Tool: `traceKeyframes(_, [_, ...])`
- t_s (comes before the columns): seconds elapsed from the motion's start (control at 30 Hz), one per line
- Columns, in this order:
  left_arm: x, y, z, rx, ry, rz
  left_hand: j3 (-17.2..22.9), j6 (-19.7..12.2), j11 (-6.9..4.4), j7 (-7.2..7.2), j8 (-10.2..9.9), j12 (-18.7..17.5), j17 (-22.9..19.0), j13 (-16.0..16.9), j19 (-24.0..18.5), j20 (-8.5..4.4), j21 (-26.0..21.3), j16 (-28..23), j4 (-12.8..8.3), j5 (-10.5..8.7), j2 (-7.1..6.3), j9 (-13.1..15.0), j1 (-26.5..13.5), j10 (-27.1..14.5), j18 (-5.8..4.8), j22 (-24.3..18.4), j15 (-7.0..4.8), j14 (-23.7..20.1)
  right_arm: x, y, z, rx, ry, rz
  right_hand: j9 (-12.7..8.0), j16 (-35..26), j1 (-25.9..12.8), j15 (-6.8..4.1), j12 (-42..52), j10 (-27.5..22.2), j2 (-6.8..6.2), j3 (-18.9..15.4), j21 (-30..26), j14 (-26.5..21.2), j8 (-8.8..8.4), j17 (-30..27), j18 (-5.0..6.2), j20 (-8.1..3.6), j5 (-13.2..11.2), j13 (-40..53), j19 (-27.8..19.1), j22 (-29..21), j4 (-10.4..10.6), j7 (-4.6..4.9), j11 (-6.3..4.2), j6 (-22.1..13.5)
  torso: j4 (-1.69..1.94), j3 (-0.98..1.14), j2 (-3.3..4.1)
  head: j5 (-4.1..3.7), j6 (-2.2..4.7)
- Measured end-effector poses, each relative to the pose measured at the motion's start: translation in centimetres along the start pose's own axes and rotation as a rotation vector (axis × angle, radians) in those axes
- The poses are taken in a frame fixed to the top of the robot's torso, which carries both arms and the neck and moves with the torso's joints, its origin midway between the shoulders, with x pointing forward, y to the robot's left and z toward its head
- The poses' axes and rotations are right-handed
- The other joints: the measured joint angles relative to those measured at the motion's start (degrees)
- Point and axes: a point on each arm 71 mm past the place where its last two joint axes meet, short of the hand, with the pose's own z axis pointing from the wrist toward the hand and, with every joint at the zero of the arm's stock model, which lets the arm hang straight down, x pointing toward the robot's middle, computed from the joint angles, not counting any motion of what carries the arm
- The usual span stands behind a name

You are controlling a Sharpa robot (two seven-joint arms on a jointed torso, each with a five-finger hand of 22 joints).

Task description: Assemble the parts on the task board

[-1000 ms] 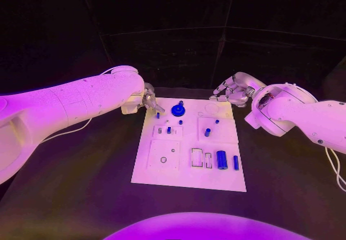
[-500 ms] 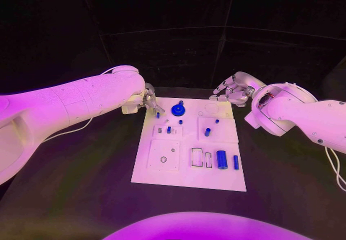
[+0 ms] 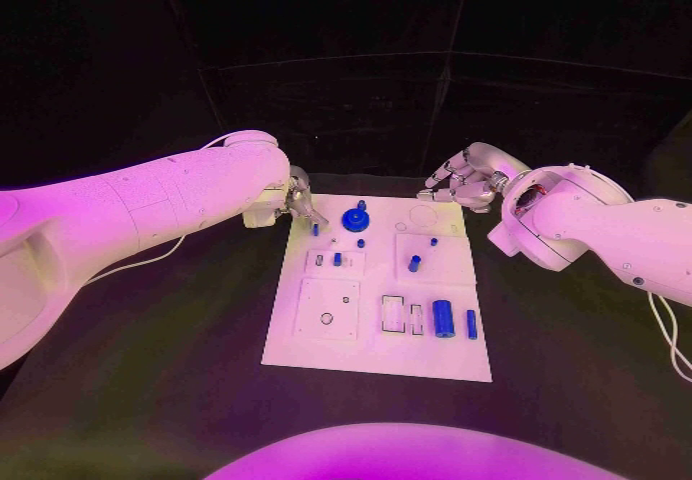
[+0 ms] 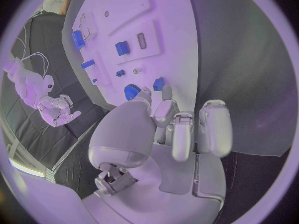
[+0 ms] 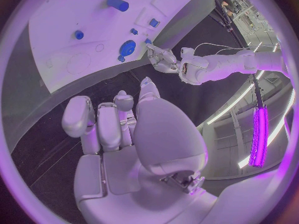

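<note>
Your left hand (image 3: 296,201) hovers over a small blue part (image 3: 316,229) at the board's (image 3: 378,355) far left corner, right hand (image 3: 459,186) curled, holding nothing, beyond the far right corner, black table (image 3: 144,380), dark room, board's long axis running away from you.

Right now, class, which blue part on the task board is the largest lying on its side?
The thick blue cylinder near the board's front edge: it lies flat beside a thinner blue pin, and is bulkier than every other lying part.
</note>
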Motion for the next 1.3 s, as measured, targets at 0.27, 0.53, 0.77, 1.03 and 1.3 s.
traceKeyframes(0.27, [0.09, -0.10, 0.04, 0.000, 0.009, 0.005, -0.2, 0.0, -0.20, 0.00, 0.0, 0.0, 0.0, 0.0, 0.0, 0.00, 0.0, 0.0, -0.2, 0.00, 0.05, -0.1, 0.5, 0.2, 0.00, 0.0, 0.00, 0.0, 0.02, 0.02, 0.01, 0.000, 0.000, 0.000, 0.0, 0.0, 0.0, 0.00, 0.0, 0.0, 0.00, 0.0, 0.0, 0.0, 0.00, 0.0, 0.00, 0.00, 0.0, 0.0, 0.0, 0.0, 0.0, 0.00, 0.00, 0.0, 0.00, -0.01, 0.01, 0.01, -0.05])
traceKeyframes(0.53, [0.13, -0.08, 0.09, -0.001, 0.014, 0.008, 0.0, 0.2, -0.20, 0.20, 0.0, 0.0, 0.0, 0.0, 0.0, 0.00, 0.0, 0.0, -0.3, 0.00, 0.44, -0.1, 0.9, 0.2, 0.00, 0.0, 0.00, 0.0, 0.02, 0.02, 0.02, 0.000, 0.000, 0.000, 0.0, 0.0, 0.0, 0.00, 0.0, 0.0, 0.00, 0.0, 0.0, 0.0, 0.00, 0.0, 0.00, 0.00, 0.0, 0.0, 0.0, 0.0, 0.0, 0.00, 0.00, 0.0, 0.00, -0.01, 0.01, 0.03, -0.15])
traceKeyframes(0.77, [0.19, -0.17, 0.13, -0.001, 0.018, 0.011, 0.6, 0.2, -0.20, 0.20, 0.0, 0.0, 0.0, 0.0, 0.0, 0.00, 0.0, 0.0, -0.9, 0.00, 0.84, -0.4, 2.1, 0.2, 0.00, 0.0, 0.00, 0.0, 0.04, 0.04, 0.03, 0.000, 0.001, 0.000, 0.0, 0.0, 0.0, 0.00, 0.0, 0.0, 0.00, 0.0, 0.0, 0.0, 0.00, 0.0, 0.00, 0.00, 0.0, 0.0, 0.0, 0.0, 0.0, 0.00, 0.00, 0.0, 0.00, 0.00, 0.02, -0.02, -0.23])
traceKeyframes(1.03, [0.23, -0.21, 0.16, -0.001, 0.020, 0.012, 1.0, 0.4, -0.20, -0.01, 0.0, 0.0, 0.0, -0.1, 0.0, 0.00, 0.0, 0.0, -1.3, 0.00, 1.46, -0.5, 2.9, 0.2, 0.00, 0.0, 0.00, 0.0, 0.04, 0.05, 0.03, 0.000, 0.001, 0.000, 0.0, 0.0, 0.2, 0.00, 0.0, 0.0, 0.22, 0.0, -0.2, 0.0, 0.28, 0.0, 0.00, 0.00, 0.0, 0.0, 0.0, -0.1, 0.0, 0.00, 0.00, 0.0, 0.00, 0.00, 0.02, -0.07, -0.34])
traceKeyframes(1.3, [0.24, -0.26, 0.19, 0.000, 0.021, 0.012, 3.0, 0.4, -0.41, -0.01, 0.0, 0.0, 0.0, -0.1, 0.2, -0.17, 0.0, 0.0, -3.3, 0.27, 2.62, -1.0, 6.2, 0.0, 0.00, 0.0, 0.00, 0.0, 0.05, 0.07, 0.03, -0.001, 0.001, 0.000, 0.0, 0.0, 0.2, 0.00, 0.0, 0.0, 0.22, 0.0, -0.2, 0.0, 0.28, 0.0, 0.00, 0.00, 0.0, 0.0, 0.0, -0.1, 0.0, 0.00, 0.00, 0.0, 0.00, 0.00, 0.02, -0.09, -0.44])
